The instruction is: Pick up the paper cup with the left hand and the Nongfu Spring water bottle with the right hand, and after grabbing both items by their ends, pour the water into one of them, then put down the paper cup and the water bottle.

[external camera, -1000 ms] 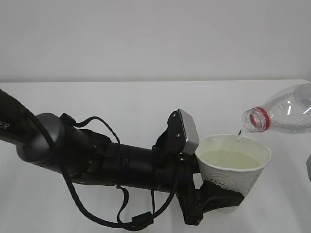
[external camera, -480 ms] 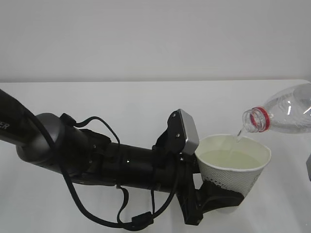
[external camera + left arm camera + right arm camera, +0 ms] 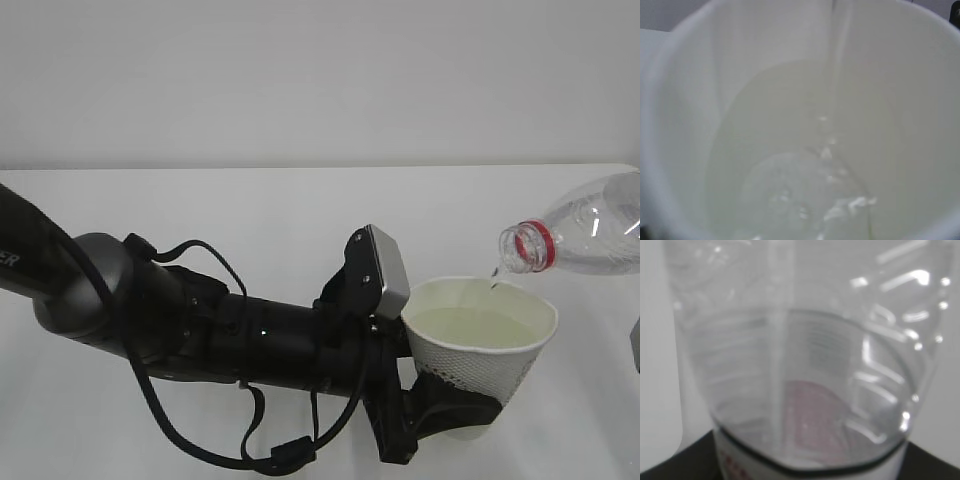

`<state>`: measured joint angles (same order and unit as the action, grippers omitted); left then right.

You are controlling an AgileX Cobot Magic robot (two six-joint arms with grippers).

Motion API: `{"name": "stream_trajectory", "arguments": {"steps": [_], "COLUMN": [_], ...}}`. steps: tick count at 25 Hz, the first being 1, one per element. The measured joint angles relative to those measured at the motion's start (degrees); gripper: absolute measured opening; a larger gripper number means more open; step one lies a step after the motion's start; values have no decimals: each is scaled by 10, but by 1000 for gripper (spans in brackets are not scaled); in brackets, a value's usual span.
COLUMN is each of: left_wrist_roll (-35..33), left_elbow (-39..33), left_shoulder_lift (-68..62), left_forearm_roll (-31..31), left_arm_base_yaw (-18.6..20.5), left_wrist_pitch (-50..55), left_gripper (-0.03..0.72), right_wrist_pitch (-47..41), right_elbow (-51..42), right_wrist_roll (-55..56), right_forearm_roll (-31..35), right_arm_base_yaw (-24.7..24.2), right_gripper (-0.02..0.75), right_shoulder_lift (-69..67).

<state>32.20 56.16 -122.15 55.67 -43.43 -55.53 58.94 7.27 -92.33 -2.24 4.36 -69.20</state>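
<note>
The white table spans the whole width of the exterior view, with a plain pale wall behind it.

My left hand reaches in from the left as a bulky black arm with looping cables and a silver-grey plate near the wrist. Its black fingers are clamped around the lower body of the paper cup, which is upright and raised off the table at lower right. In the left wrist view the cup's pale interior fills the frame.

The Nongfu Spring water bottle enters from the right edge, tipped almost level, its open mouth and red neck ring just above the cup's far rim. My right hand is outside the exterior view. The right wrist view shows the bottle's clear body close up, with dark gripper parts at the bottom corners beside the red-and-white label; my right hand is closed on the bottle.

The water stands high in the cup, pale and level. A thin trickle falls from the bottle mouth to the cup.
</note>
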Motion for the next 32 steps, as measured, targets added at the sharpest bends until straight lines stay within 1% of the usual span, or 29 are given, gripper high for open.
{"name": "stream_trajectory", "arguments": {"steps": [12,24,32], "left_wrist_roll": [0,0,0], "left_elbow": [0,0,0], "left_shoulder_lift": [0,0,0], "left_forearm_roll": [0,0,0], "left_arm_base_yaw": [0,0,0], "left_wrist_pitch": [1,2,2], "left_gripper": [482,482,482], "right_wrist_pitch": [0,1,1], "right_elbow": [0,1,1], "right_wrist_roll": [2,86,186], "right_forearm_roll": [0,0,-5], "right_arm_base_yaw": [0,0,0], "right_gripper": [389,389,389], "right_shoulder_lift": [0,0,0]}}
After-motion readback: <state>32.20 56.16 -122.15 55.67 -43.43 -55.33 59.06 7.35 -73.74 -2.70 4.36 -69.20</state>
